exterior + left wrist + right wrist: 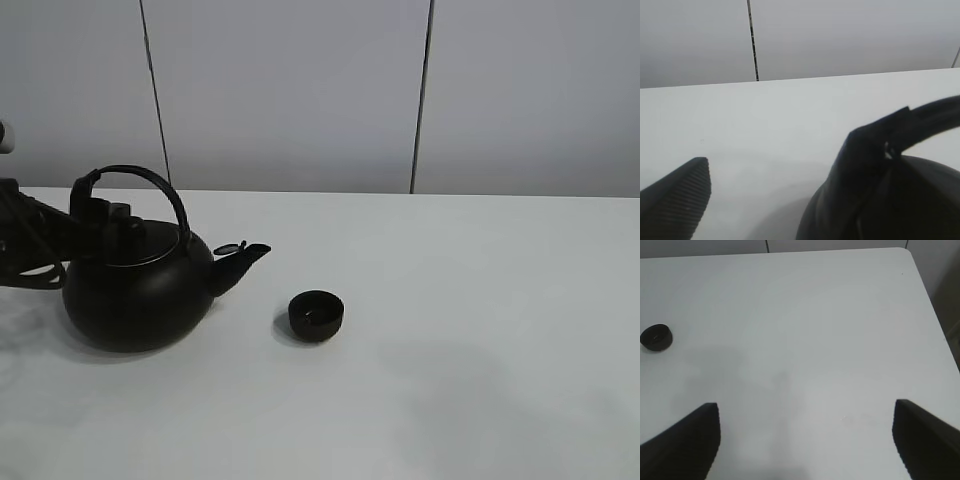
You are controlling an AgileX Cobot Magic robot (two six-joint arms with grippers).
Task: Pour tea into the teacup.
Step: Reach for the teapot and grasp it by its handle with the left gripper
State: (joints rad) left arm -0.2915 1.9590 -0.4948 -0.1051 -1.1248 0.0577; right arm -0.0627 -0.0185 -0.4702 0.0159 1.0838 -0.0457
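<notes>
The large black kettle (135, 290) with an arched handle (150, 180) stands on the white table (480, 300) at the left, its spout (245, 258) pointing right. The teacup (316, 314), small, round and matte black, stands just right of the spout; it also shows in the right wrist view (656, 337). My left gripper (103, 215) is at the handle's left base; in the left wrist view (780, 155) its jaws stand apart, one finger (677, 195) free, the other side against the kettle handle (925, 120). My right gripper (807, 440) is open and empty above bare table, out of the exterior view.
A grey panelled wall (300, 90) rises behind the table. The table's right edge and far corner (907, 252) show in the right wrist view.
</notes>
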